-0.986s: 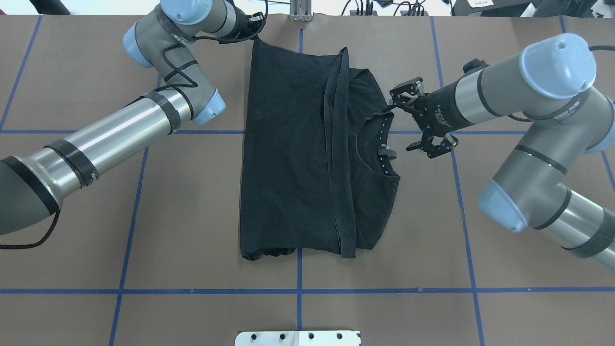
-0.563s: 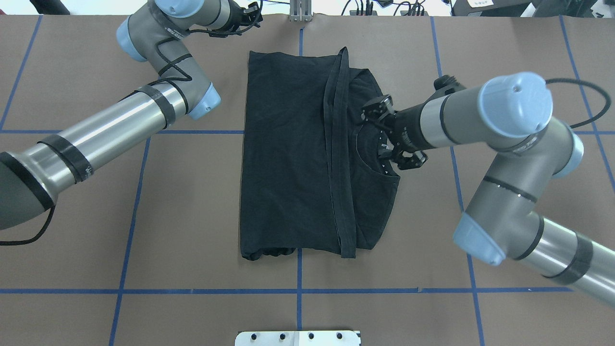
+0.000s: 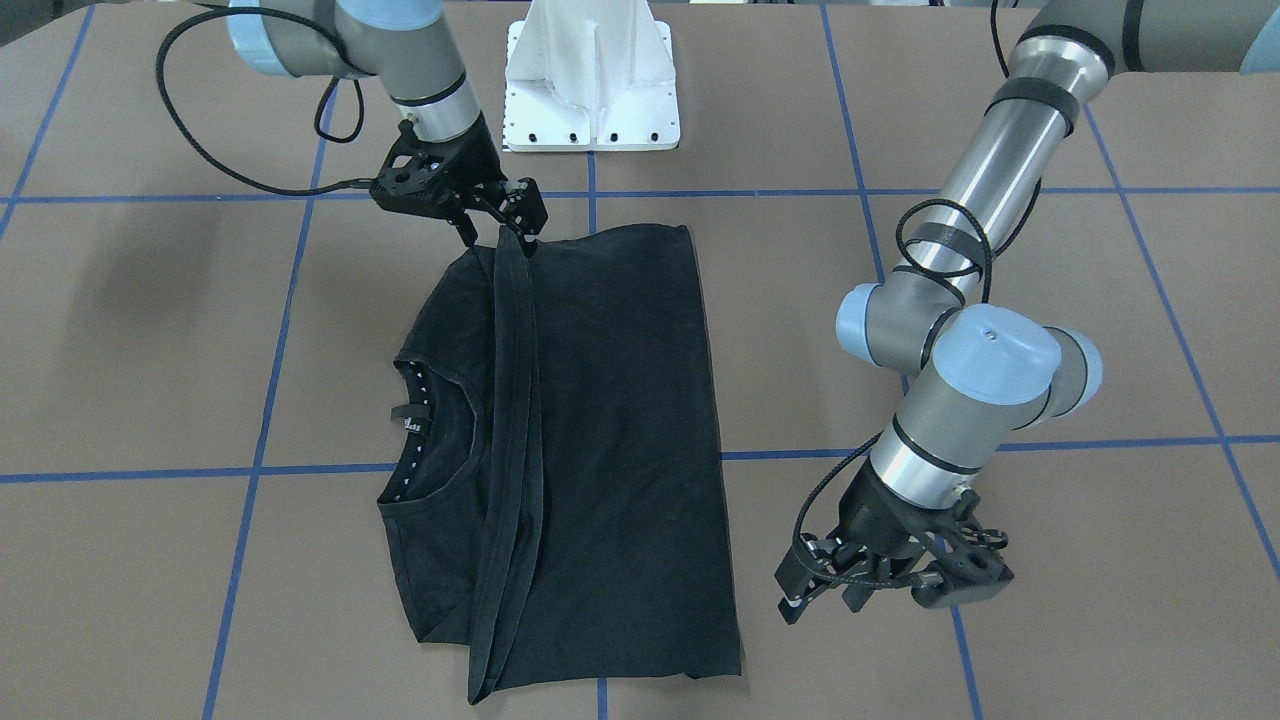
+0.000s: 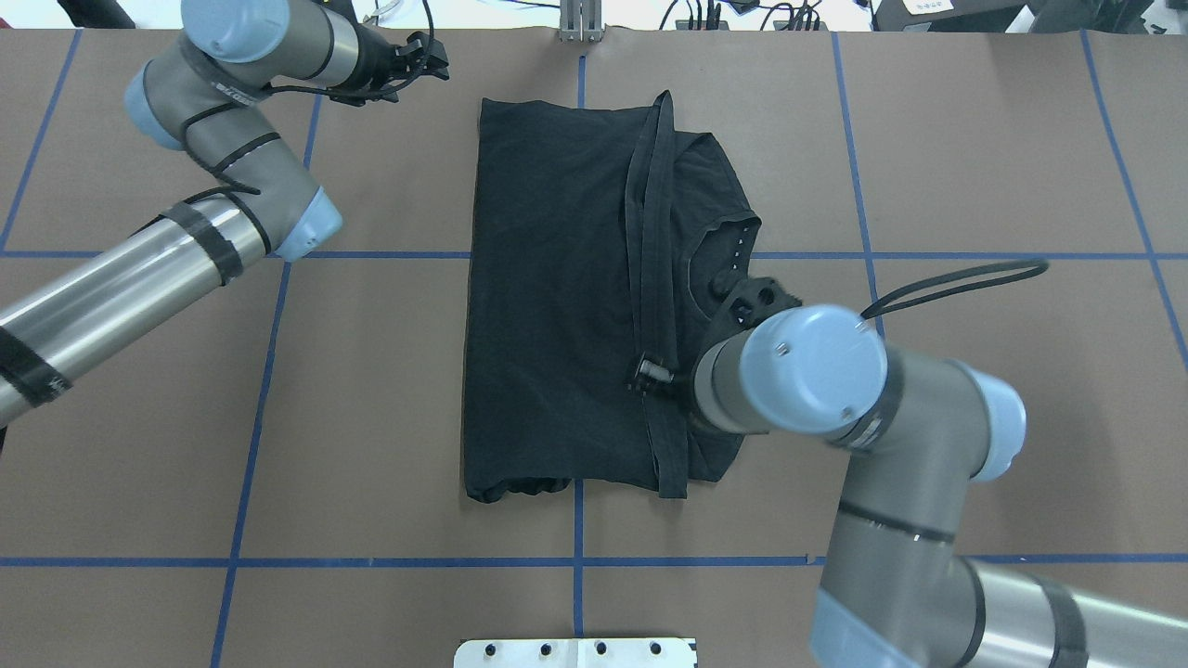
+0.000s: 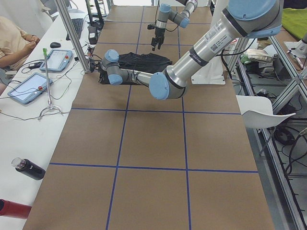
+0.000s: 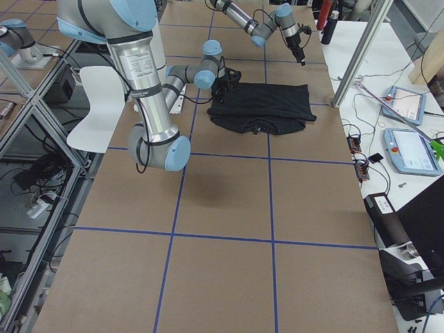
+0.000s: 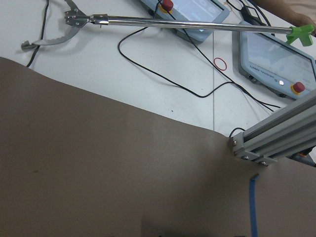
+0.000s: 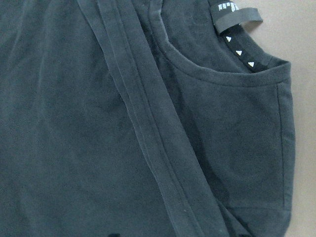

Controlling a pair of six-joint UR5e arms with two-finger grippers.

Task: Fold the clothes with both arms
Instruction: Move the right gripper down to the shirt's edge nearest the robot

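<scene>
The black T-shirt (image 4: 557, 297) lies flat mid-table, one side folded over, so a hem band (image 4: 650, 278) runs along it beside the dotted collar (image 4: 733, 269). In the front view my right gripper (image 3: 498, 232) hangs open just above the shirt's (image 3: 610, 420) robot-side edge, over that band. From overhead its wrist hides it. The right wrist view shows only cloth (image 8: 74, 123) and collar (image 8: 247, 54). My left gripper (image 4: 434, 57) is open and empty off the shirt's far left corner, above bare table (image 3: 895, 598).
The white base mount (image 3: 590, 90) stands at the robot's edge. Beyond the far edge is a white bench with tablets (image 7: 276, 64), a reaching tool (image 7: 173, 19), cables and an aluminium post (image 7: 276, 133). A seated person (image 5: 14, 38) is beside it.
My right arm swung from the collar side across the shirt to its robot-side edge. My left gripper let go of the far corner and drew back to the left.
</scene>
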